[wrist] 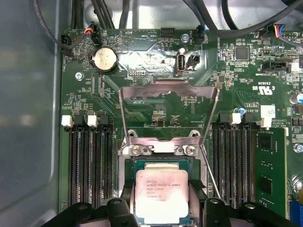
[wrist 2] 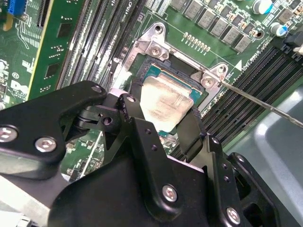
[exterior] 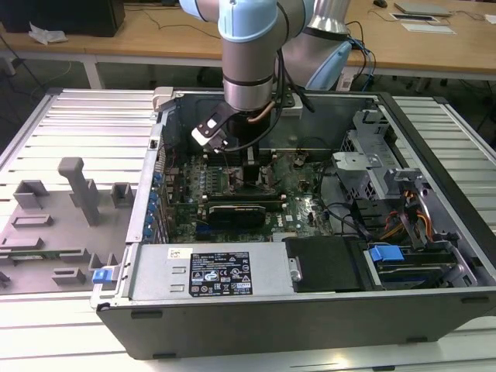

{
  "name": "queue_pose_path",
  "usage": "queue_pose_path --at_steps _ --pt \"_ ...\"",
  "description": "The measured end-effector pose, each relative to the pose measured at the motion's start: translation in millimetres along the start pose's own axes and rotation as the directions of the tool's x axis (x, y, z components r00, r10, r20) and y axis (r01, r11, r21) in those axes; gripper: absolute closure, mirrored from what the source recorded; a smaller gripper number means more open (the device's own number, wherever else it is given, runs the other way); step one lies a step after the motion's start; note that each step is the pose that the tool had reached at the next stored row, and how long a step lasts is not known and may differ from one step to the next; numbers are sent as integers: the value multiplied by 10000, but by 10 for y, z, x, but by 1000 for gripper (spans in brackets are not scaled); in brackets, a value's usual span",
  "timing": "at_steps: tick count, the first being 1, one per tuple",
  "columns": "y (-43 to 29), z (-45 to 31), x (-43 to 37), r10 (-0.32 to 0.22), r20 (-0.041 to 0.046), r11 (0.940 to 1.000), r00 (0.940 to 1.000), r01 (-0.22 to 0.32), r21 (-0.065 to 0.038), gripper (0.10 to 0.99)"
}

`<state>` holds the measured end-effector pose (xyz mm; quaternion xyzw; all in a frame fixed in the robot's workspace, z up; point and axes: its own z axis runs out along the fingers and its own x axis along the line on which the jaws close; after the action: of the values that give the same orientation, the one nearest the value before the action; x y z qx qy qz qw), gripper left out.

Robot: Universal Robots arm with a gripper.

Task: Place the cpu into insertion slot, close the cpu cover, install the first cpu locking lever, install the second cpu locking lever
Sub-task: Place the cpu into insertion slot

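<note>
Silver-grey cpu [wrist: 162, 191] is gripped on two opposite edges by the gripper's [wrist 2: 161, 113] black fingers [wrist 2: 134, 101], right over the insertion slot [wrist: 161, 163]. Cpu cover [wrist: 168, 90] stands hinged up, open. Thin lever wire [wrist 2: 265, 105] angles out beside the slot.

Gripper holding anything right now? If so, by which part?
Yes. The black gripper is shut on the small flat square CPU with the dull silver-grey metal top, pinching it by two opposite side edges.
</note>
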<state>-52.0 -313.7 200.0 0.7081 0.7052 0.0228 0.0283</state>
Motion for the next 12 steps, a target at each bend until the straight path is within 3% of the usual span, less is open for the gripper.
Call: queue_pose_path --at_steps 4,12 --pt "-3 10 2 3 -43 10000 10000 -3 1 545" --pt "-8 24 2 3 -45 10000 10000 -3 1 545"
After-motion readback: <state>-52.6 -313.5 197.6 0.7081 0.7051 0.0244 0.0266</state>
